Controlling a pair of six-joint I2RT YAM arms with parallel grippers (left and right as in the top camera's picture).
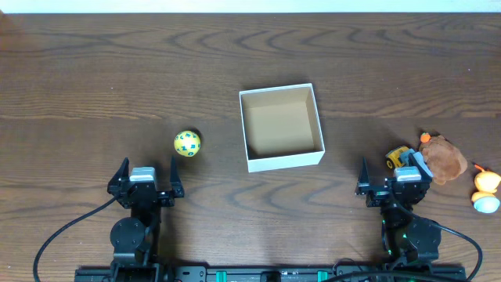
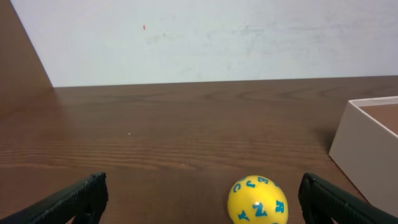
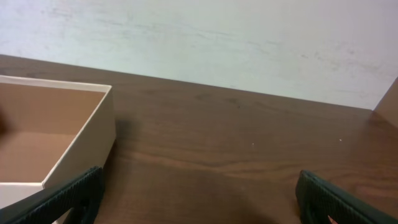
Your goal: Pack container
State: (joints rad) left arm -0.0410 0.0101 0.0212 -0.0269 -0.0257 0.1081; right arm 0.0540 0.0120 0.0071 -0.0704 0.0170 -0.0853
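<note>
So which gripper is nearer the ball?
Left. The ball lies just ahead of the left gripper, toward its right finger; the right gripper sits across the box from it.

From where I stand: one box point(image 1: 286, 161), one yellow ball point(image 1: 187, 143), one brown plush toy point(image 1: 446, 158), one small yellow-and-black toy point(image 1: 397, 157), one orange-and-white toy point(image 1: 486, 190), and two robot arms, the left arm point(image 1: 133, 231) and the right arm point(image 1: 411, 231).

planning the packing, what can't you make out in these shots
Yellow toy: overhead, partly under the right arm, too small to identify.
Orange-and-white toy: overhead, too small to identify.
Ball: left wrist, bottom cut off by the frame edge.
Box: right wrist, left part cut off by the frame edge.
</note>
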